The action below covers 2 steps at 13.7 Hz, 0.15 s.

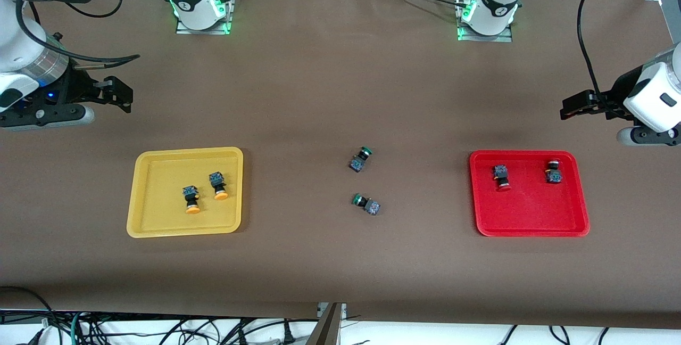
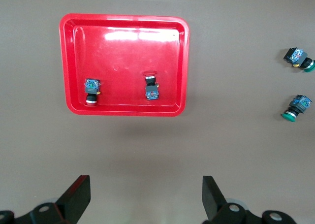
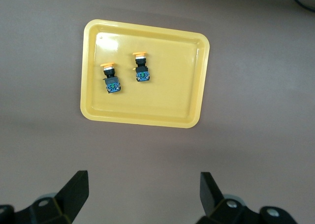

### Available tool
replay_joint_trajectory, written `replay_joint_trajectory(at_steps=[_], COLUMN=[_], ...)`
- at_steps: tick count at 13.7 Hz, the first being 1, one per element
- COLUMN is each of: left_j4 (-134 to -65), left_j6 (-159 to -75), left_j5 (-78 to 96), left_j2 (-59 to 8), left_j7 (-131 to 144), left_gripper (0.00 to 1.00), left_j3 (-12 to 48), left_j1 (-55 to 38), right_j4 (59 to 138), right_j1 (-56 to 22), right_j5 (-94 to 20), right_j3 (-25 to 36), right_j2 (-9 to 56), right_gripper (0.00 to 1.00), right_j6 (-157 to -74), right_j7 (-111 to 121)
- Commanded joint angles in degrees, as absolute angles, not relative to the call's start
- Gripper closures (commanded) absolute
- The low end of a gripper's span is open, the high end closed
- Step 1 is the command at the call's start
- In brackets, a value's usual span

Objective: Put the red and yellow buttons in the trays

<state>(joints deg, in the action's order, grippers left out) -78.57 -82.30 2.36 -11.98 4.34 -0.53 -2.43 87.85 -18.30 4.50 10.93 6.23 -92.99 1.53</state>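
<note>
We see the right end effector (image 1: 119,95) hanging spread open over bare tabletop (image 1: 340,95). Two yellow buttons (image 1: 191,198) lie in the yellow tray (image 1: 143,196), two red buttons (image 1: 500,177) in the red tray (image 1: 532,222), and the left end effector (image 1: 572,108) hangs open, empty.

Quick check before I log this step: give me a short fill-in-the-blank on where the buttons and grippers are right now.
1. The yellow tray holds ____ orange-yellow-capped buttons.
2. Both red-capped buttons lie in the ____ tray.
3. The two green-capped switches lie on the ____, between the trays.
4. The left gripper and right gripper are both ____.

Missing words: two; red; table; open
</note>
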Motion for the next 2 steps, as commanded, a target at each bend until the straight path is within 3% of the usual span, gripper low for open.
replay_joint_trajectory(at_steps=[1, 2], left_j4=[-76.6, -76.5], left_j6=[-82.2, -82.2], left_j5=[2.5, 2.5], left_j2=[-13.1, -13.1], left_j7=[4.8, 5.0], left_gripper=[0.00, 0.00], left_j3=[-0.7, -0.6], left_j1=[-2.8, -2.9], right_j4=[86.9, 86.9], right_j1=[-17.8, -17.8], right_j5=[3.2, 3.1], right_j3=[10.9, 10.9], right_j2=[6.2, 6.2], right_gripper=[0.01, 0.00], right_j6=[-92.1, -91.9], right_j7=[1.2, 1.2])
